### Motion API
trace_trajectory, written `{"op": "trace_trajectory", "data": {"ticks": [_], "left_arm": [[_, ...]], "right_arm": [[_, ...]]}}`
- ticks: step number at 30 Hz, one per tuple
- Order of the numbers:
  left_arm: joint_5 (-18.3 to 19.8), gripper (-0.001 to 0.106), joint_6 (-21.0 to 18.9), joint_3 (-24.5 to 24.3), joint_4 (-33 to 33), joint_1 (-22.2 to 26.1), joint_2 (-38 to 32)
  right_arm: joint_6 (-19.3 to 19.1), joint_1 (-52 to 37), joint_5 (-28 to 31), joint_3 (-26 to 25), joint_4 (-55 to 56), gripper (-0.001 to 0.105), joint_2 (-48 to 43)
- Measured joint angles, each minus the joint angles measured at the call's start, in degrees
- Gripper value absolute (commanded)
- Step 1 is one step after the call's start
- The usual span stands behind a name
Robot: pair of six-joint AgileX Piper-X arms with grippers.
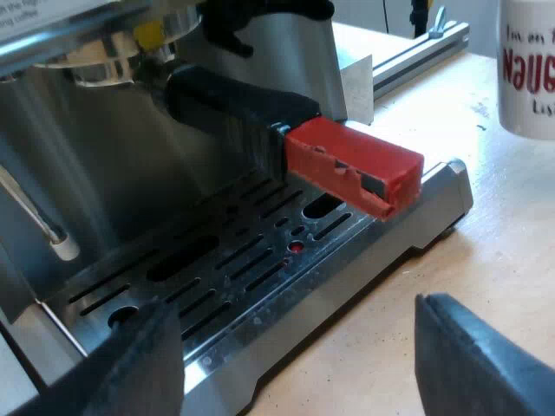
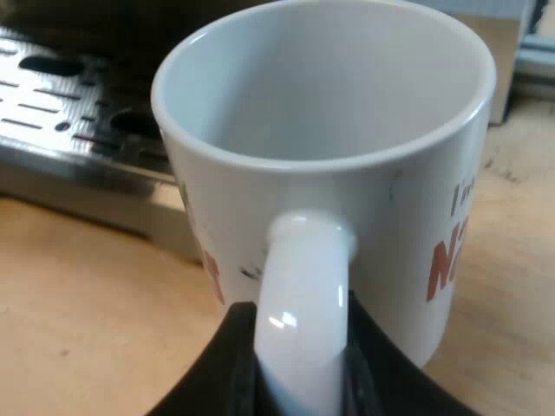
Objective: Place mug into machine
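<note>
The mug (image 2: 329, 199) has its base hidden behind its handle (image 2: 303, 277) (red lettering is cut off too), so whether it rests on the table (image 2: 78, 295) I cannot tell. It is empty, just beside the tray (image 2: 61, 104). The right claw (image 2: 303, 355) is clenched on the handle. The left claw (image 1: 290, 329) hangs released near the red end (image 1: 355, 165) of the holder (image 1: 243, 108).

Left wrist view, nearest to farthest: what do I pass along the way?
Left pincer, open → drip tray → red end of the holder's handle, over the tray → mug, standing beyond the tray.
</note>
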Motion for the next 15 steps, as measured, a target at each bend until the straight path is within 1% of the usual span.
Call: {"op": "trace_trajectory", "data": {"ticks": [2,3,10,11,13,14,15], "left_arm": [[-0.14,0.059,0.00,0.00,2.03,0.00,-1.63],[-0.14,0.059,0.00,0.00,2.17,0.00,-1.77],[-0.39,0.059,0.00,-0.09,2.71,0.00,-1.82],[-0.39,0.059,0.00,-0.09,2.71,0.00,-1.82],[-0.39,0.059,0.00,0.08,2.55,0.00,-1.82],[-0.39,0.059,0.00,0.16,2.45,0.00,-1.82],[-0.39,0.059,0.00,0.26,2.42,0.00,-1.69]], "right_arm": [[-0.18,0.85,-0.30,-0.14,1.24,0.000,-0.61],[-0.64,1.87,-0.55,-0.28,1.99,0.000,-0.99],[-0.70,4.50,-0.69,-0.47,2.50,0.000,-1.31],[-0.84,17.32,6.74,-0.69,2.50,0.000,-1.20],[-0.84,20.46,8.84,-0.69,2.50,0.000,-1.20],[-0.84,23.63,11.65,-0.69,2.50,0.000,-0.86],[-0.84,24.47,12.57,-0.69,2.50,0.000,-0.68]]}}
